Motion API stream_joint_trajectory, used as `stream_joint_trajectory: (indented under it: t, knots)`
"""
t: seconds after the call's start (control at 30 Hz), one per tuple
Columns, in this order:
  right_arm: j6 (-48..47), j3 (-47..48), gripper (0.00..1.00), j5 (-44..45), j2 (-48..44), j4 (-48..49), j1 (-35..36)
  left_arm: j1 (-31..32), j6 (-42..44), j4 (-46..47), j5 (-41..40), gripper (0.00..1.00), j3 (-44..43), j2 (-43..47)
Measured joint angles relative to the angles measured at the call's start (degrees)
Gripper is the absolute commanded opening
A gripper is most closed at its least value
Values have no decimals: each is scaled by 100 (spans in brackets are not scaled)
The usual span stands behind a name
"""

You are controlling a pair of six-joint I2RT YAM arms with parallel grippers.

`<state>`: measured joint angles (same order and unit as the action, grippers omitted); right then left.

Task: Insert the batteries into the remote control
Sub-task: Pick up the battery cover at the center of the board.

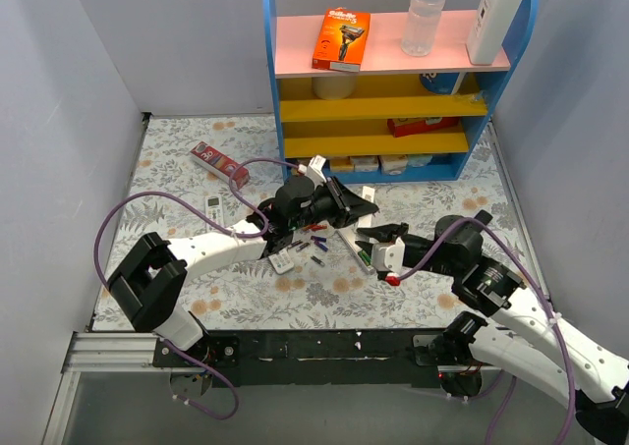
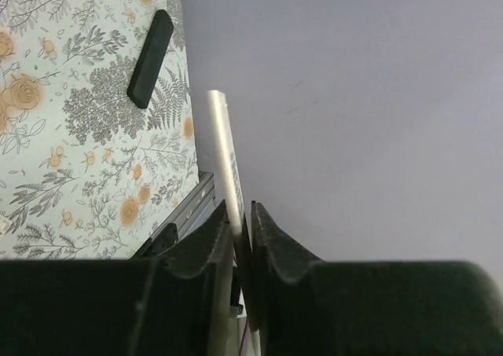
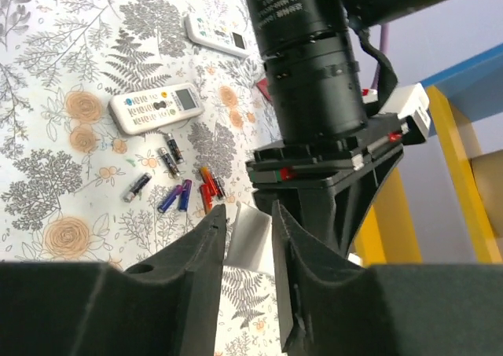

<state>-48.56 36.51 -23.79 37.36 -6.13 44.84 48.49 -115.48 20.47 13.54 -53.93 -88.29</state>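
Batteries (image 3: 185, 193) are lying loose mid-table; left end effector (image 2: 244, 214) is pinching a thin white remote (image 2: 225, 159) edge-on; right end effector (image 3: 248, 218) is sitting with jaws slightly apart around it, grip unclear.

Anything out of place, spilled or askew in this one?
The batteries lie scattered loose on the table, pointing different ways, near a white remote. The left gripper pinches a thin white slab edge-on; I cannot tell what it is.
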Motion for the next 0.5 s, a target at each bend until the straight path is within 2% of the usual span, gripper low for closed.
stream_joint_trajectory:
  t: [0.03, 0.13, 0.17, 0.2, 0.37, 0.43, 0.5]
  knots:
    - [-22, 0, 43, 46, 2, -61, 81, 0, -2, 72, 0, 3, 7, 0]
    - [-52, 0, 61, 114, -7, -149, 212, 2, 4, 328, -13, 0, 87, 9]
    - [-33, 0, 78, 127, -15, -157, 221, 0, 15, 389, -44, 0, 153, 22]
    - [-4, 0, 89, 153, -28, -166, 223, 0, 15, 431, -66, 0, 210, 31]
    - [555, 13, 92, 354, -131, -369, 221, -46, 20, 511, -225, 0, 560, 92]
    - [1178, 74, 98, 643, -181, -459, 223, -70, 17, 518, -310, 0, 638, 107]
    - [1991, 284, 98, 1086, -192, -629, 232, -76, 20, 529, -393, 0, 710, 144]
